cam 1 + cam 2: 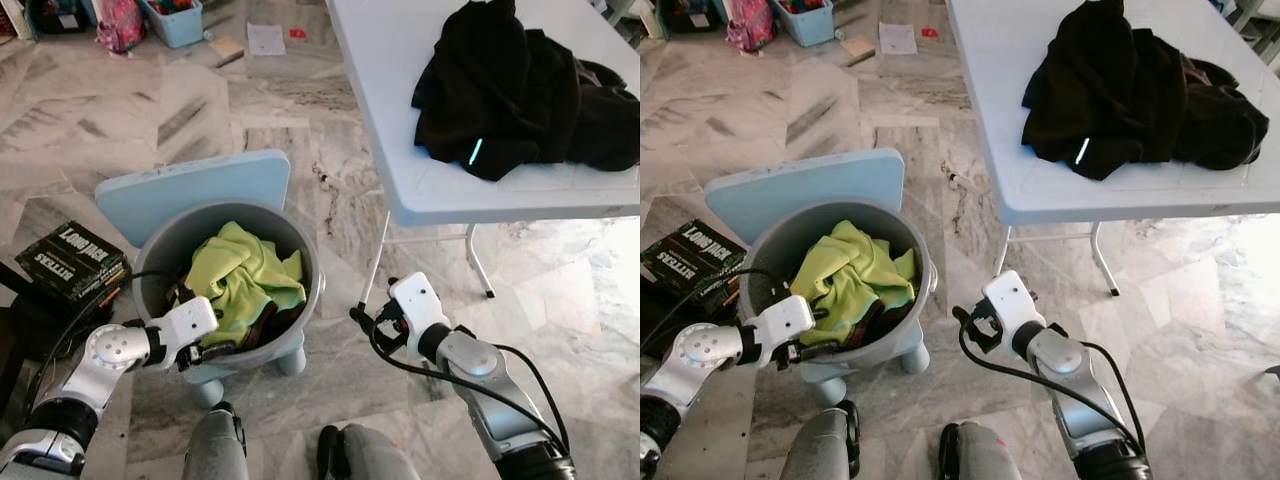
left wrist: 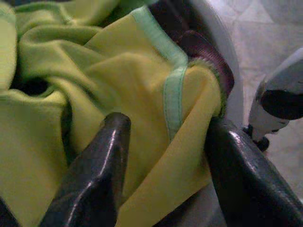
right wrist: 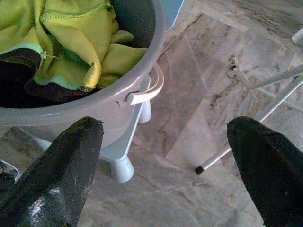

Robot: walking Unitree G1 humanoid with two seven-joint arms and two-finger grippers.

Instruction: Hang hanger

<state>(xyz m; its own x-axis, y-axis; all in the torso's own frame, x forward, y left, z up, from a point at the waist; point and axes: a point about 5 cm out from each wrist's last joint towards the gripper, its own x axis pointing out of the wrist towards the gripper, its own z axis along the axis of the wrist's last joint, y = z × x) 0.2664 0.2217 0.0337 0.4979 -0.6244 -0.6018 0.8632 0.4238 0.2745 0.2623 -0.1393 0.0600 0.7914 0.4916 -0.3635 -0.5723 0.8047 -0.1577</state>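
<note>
Two spread fingers of left gripper around yellow-green cloth in bucket, right gripper released.

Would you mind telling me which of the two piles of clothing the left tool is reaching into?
The yellow-green garment in the grey bucket; the left tool straddles its fabric with open fingers. The black clothes lie apart on the white table.

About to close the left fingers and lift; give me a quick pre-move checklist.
1. Left gripper open: ok.
2. Yellow-green garment between its fingers: ok.
3. Grey bucket seated on blue stool: ok.
4. Right gripper open, beside the bucket, above floor: ok.
5. Hanger located: cannot tell.
6. Dark garment under the yellow-green one free of snagging: cannot tell.
</note>
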